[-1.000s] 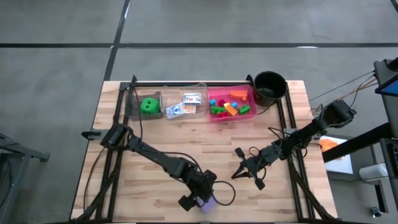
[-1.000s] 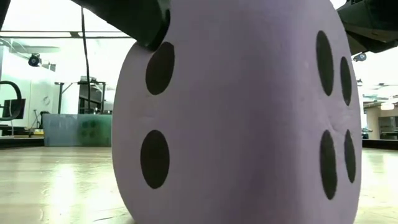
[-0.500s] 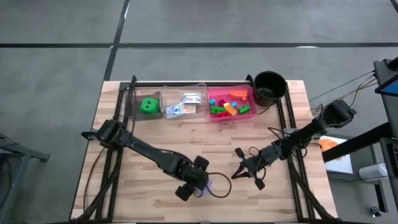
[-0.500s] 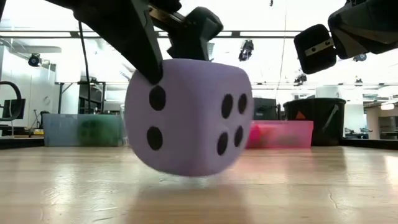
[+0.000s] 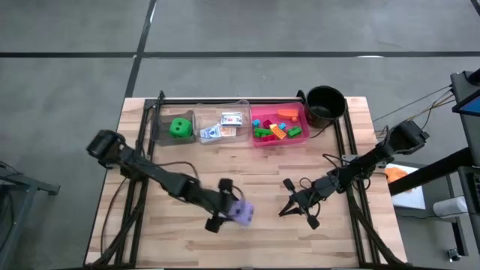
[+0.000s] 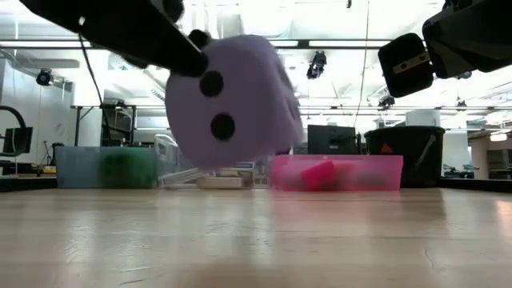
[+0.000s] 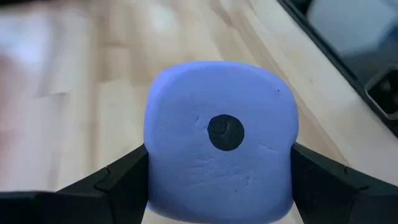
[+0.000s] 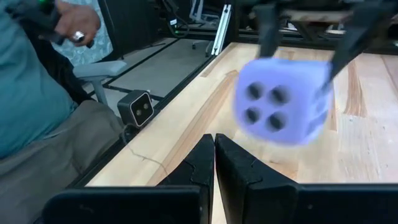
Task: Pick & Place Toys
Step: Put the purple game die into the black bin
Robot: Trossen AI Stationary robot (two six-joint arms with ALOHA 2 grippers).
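My left gripper is shut on a purple die with black dots, above the middle of the table's near half. The die also shows in the low view, the left wrist view and the right wrist view. My right gripper hovers to the right of the die, shut and empty, its fingers together. A green die lies in the grey tray, white cards lie in the clear tray, and coloured bricks lie in the pink tray. My left gripper pinches the purple die between its two fingers, one on each of two opposite faces. The fingers come from the table's left. The one-dot face points toward the wrist. The die is lifted clear of the table.
The grey, clear and pink trays stand in a row along the far edge, with a round black pot at their right end. A black frame rail runs behind them. A seated person shows beyond the table's near edge.
My left gripper has risen and gone from the table's near edge toward the far edge, still shut on the purple die. The die stood on the table at the near edge and now hangs clear of it, farther in. It has turned a little in the hold.
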